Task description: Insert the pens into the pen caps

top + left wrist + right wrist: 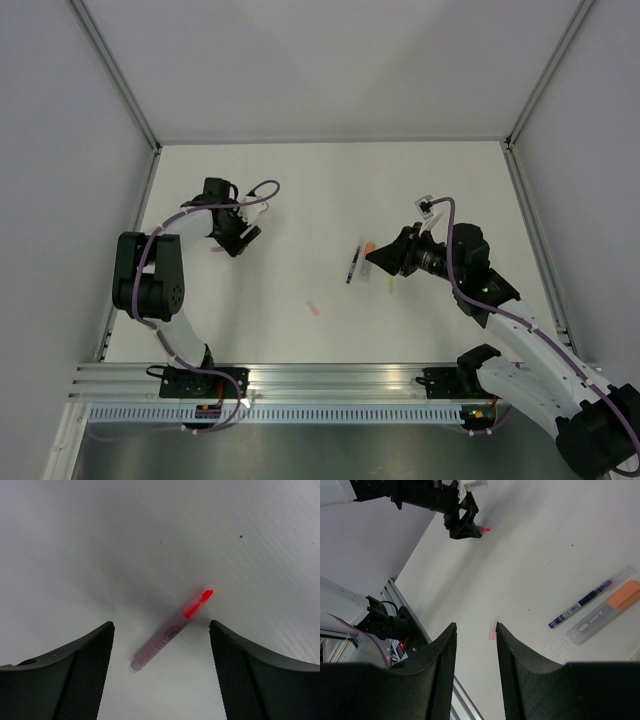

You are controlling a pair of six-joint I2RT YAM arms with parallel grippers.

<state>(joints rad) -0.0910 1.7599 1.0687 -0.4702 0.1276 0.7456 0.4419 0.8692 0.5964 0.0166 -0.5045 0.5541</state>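
Note:
A pink pen [167, 636] with a bright red tip lies on the table between the fingers of my left gripper [161, 626], which is open, empty and hovering just above it. In the top view the left gripper [238, 242] is at the far left, with the pink pen [218, 250] beside it. My right gripper [475, 626] is open and empty above the table. A pale pink cap [492, 630] lies just past its right fingertip. A dark purple pen [587, 599] and a grey pen with an orange end [602, 614] lie to its right.
In the top view the pale pink cap [314, 309] lies alone mid-table. The purple pen [353, 265], the orange-ended pen [368, 248] and a yellow pen [390, 284] lie around the right gripper [383, 260]. The aluminium rail [330, 378] runs along the near edge.

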